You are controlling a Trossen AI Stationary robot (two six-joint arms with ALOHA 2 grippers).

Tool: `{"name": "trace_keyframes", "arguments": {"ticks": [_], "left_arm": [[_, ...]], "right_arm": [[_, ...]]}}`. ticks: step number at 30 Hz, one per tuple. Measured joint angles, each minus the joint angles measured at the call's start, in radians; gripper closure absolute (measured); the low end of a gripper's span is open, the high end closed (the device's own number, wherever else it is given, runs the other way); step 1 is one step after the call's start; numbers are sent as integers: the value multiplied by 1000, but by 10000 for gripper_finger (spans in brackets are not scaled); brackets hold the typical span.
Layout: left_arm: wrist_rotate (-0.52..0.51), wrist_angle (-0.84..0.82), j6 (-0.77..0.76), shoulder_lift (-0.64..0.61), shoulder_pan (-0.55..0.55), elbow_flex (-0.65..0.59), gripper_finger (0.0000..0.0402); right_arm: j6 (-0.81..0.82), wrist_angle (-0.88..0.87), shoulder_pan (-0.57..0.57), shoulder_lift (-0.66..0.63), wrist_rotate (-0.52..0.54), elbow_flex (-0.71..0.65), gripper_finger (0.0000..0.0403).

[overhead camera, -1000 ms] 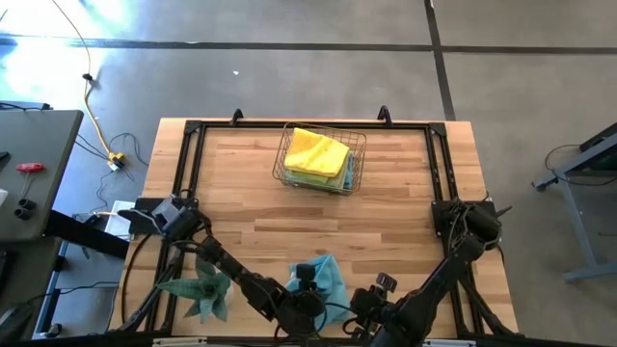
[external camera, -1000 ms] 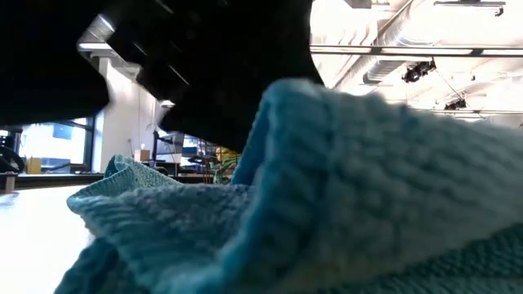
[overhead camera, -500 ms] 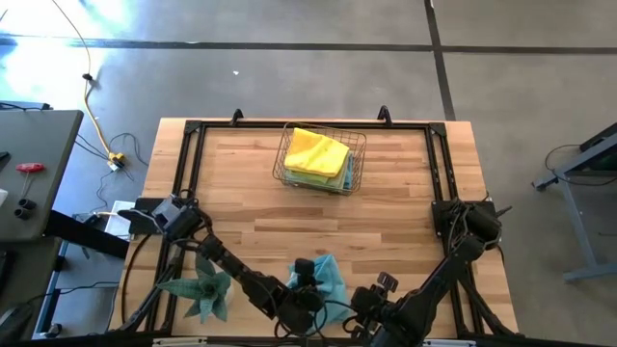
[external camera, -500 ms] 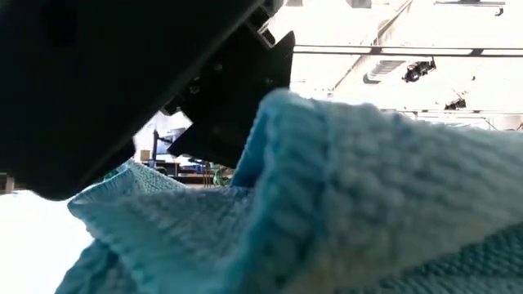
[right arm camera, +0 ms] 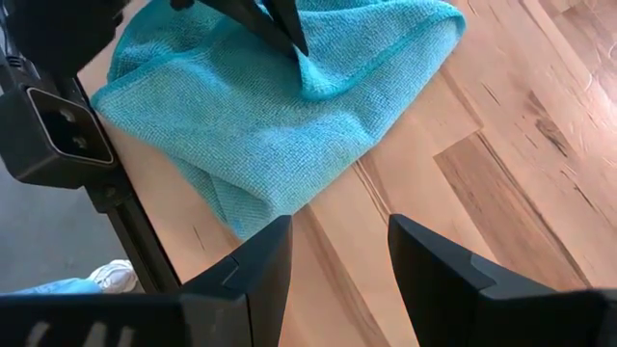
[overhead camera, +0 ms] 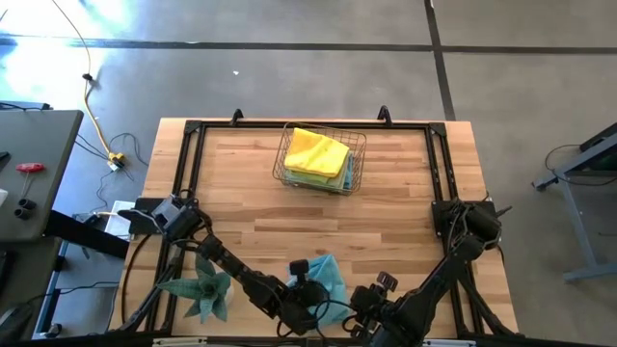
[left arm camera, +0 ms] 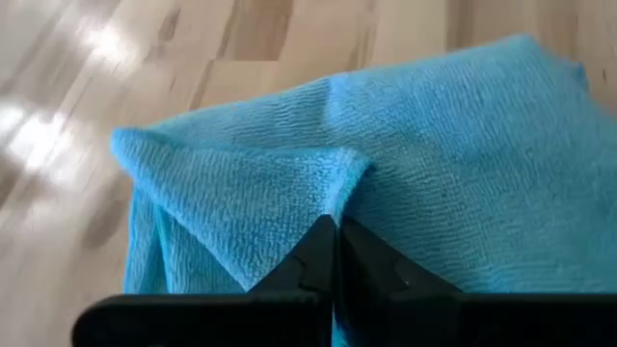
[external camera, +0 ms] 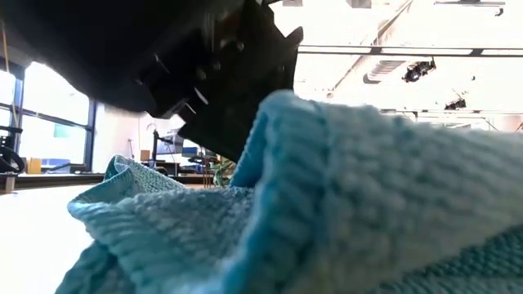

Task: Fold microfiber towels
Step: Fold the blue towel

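Observation:
A light blue microfiber towel (overhead camera: 326,277) lies crumpled on the table at the middle of the near edge. My left gripper (left arm camera: 335,229) is shut on a raised ridge of it, and its dark fingers (right arm camera: 281,29) also show in the right wrist view. My right gripper (right arm camera: 337,253) stands open just right of the towel (right arm camera: 270,106), over bare wood, touching nothing. More folded towels, a yellow one (overhead camera: 316,151) on top, rest in a wire basket (overhead camera: 359,164) at the far middle. My left gripper pinches a raised fold of the blue towel (left arm camera: 337,183) between its two fingertips. The fingers come from above, slanting down onto the cloth. The fold stands up as a small ridge, while the rest of the towel (external camera: 163,220) lies slack on the table.
A spiky green plant (overhead camera: 201,289) sits at the near left, beside the left arm. A black frame (overhead camera: 188,173) runs along the table's left, far and right sides. Bare wood lies between the basket and the blue towel.
My left gripper has shifted slightly at the towel's raised fold. The towel has kept its place and shape.

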Motion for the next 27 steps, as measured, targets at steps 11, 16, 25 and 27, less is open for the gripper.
{"name": "trace_keyframes", "arguments": {"ticks": [11, 16, 25, 27], "left_arm": [[-110, -184, -423, -35, -83, 0, 401], [-137, -401, -608, -69, -107, 2, 401], [-21, -405, -712, -59, -84, 1, 401], [-9, -409, -712, -59, -77, 1, 399]], "right_arm": [[-3, 0, -8, 0, 38, 0, 236], [-4, 2, -20, 0, 52, 0, 236], [-1, 55, -30, 13, 94, 0, 236], [-1, 64, -33, 17, 93, 0, 236]]}}
